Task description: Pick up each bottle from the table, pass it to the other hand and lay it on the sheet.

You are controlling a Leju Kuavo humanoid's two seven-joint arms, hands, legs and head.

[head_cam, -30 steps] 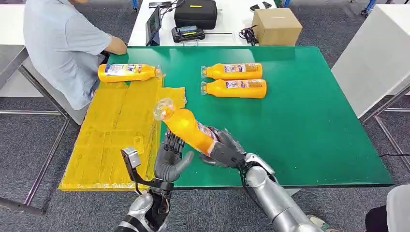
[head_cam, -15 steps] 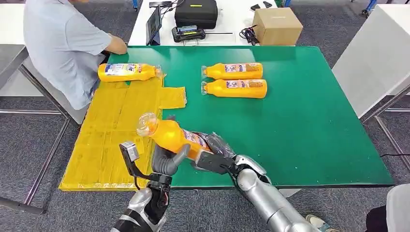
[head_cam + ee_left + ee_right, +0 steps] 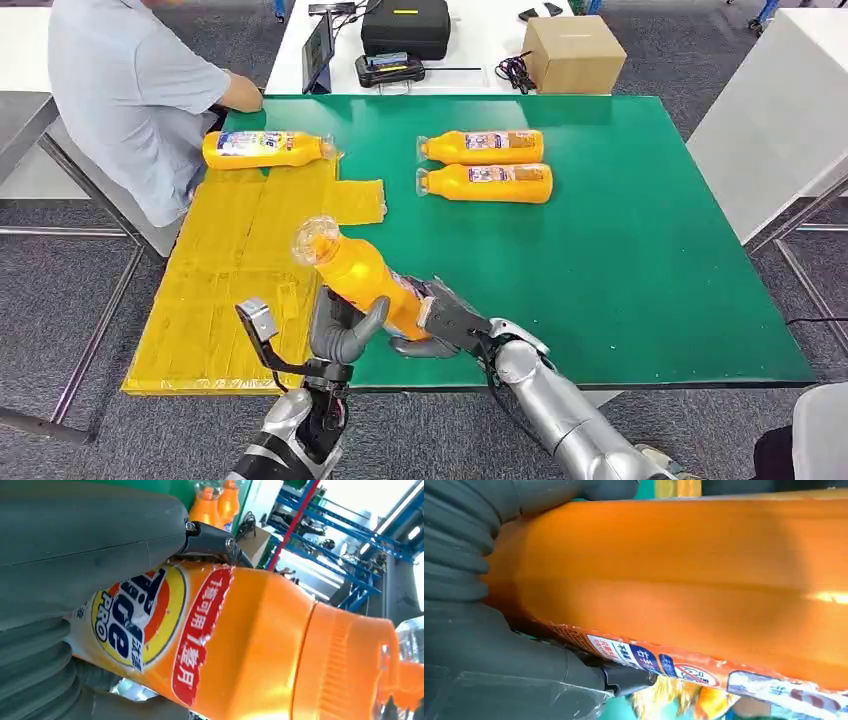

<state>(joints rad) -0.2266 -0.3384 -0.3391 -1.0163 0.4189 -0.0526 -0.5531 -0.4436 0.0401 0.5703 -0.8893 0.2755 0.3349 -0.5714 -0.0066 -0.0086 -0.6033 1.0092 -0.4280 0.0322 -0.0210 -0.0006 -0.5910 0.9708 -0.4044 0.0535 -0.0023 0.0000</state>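
Low in the frame, both the left hand (image 3: 343, 328) and right hand (image 3: 440, 322) grip one tilted, glossy orange plastic bottle (image 3: 362, 275).

We count four orange bottles: one (image 3: 365, 277) between our hands, one (image 3: 262, 150) on yellow sheet (image 3: 230, 270), two (image 3: 483, 147) (image 3: 487, 183) beyond on green table (image 3: 640, 240).

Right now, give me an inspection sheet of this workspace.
Surface: green table, with a yellow sheet over its left side.
Job's things: one bottle lies at the sheet's far end; two bottles lie side by side on the green; a fourth is held tilted, cap up-left.
Clutter: nothing seen on the green table.
Hands: right hand grips the held bottle's base; left hand is at its middle.
Cables: black cables on the white table behind.
Surroundings: seated person, cardboard box, black case.
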